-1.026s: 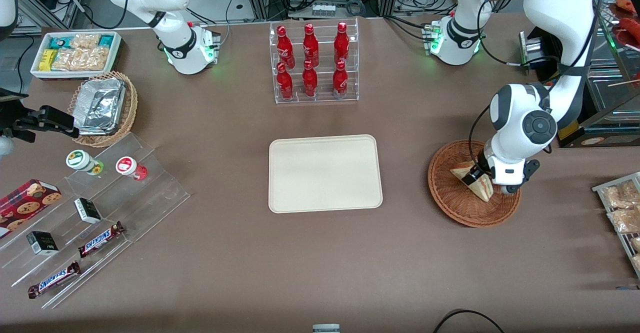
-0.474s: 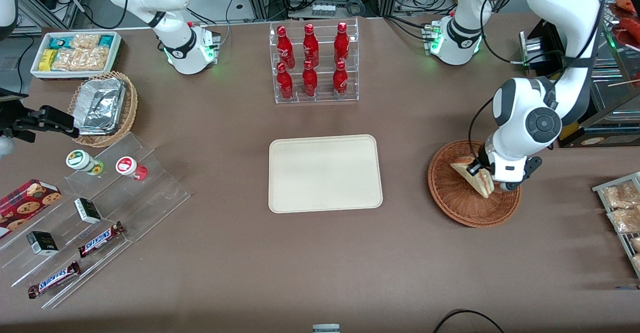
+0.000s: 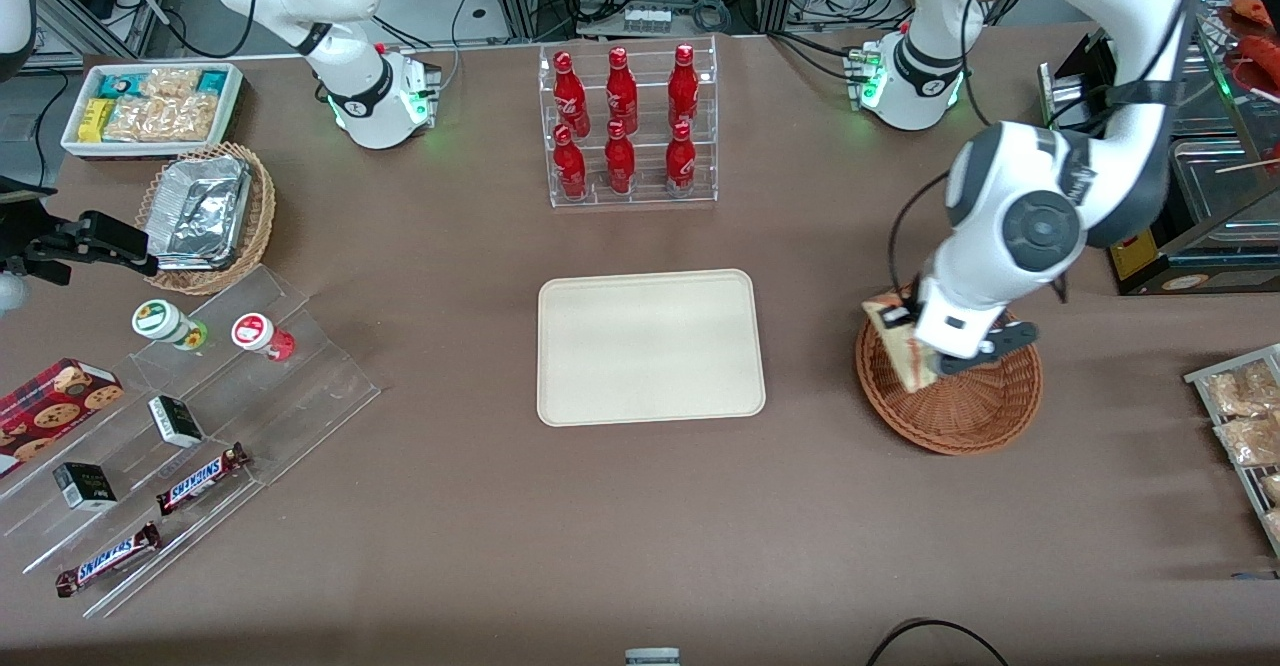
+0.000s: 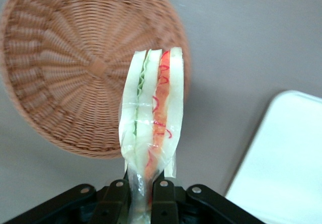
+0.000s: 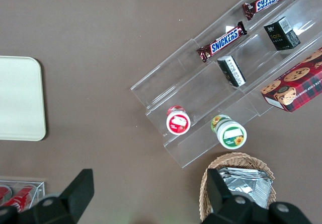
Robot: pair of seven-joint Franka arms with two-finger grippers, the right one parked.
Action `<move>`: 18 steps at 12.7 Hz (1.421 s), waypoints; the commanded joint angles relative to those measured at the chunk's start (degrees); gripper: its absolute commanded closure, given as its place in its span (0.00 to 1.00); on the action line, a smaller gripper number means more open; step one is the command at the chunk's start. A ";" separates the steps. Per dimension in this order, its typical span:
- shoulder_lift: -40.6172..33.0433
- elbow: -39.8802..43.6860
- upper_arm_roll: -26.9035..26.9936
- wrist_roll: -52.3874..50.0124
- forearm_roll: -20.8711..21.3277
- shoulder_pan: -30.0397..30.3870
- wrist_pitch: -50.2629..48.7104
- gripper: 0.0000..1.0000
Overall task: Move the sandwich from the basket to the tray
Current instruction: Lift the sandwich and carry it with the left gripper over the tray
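Note:
My left gripper [image 3: 912,344] is shut on the sandwich [image 3: 898,341], a plastic-wrapped wedge of pale bread with red and green filling. It holds it lifted above the rim of the reddish-brown wicker basket [image 3: 960,406], on the side toward the tray. In the left wrist view the sandwich [image 4: 152,116] hangs clamped between the black fingers [image 4: 114,201], with the empty basket [image 4: 65,58] below and a corner of the tray [image 4: 287,158] in sight. The cream-beige tray [image 3: 650,346] lies empty at the table's middle.
A clear rack of red bottles [image 3: 625,126] stands farther from the front camera than the tray. A wire rack of packaged snacks [image 3: 1245,426] sits at the working arm's end. A tan basket with foil container [image 3: 205,211] and acrylic snack shelves [image 3: 180,426] lie toward the parked arm's end.
My gripper has lifted the sandwich out of the basket's bowl and carried it toward the tray, to above the basket's rim. The arm has swung the same way.

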 commanded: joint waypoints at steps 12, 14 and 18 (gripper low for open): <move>24.73 26.60 -11.98 -6.41 5.23 -12.81 -2.10 1.00; 28.33 31.08 -11.54 -7.89 5.31 -15.88 -2.10 1.00; 32.38 35.84 -8.56 -11.05 5.23 -21.07 -2.10 1.00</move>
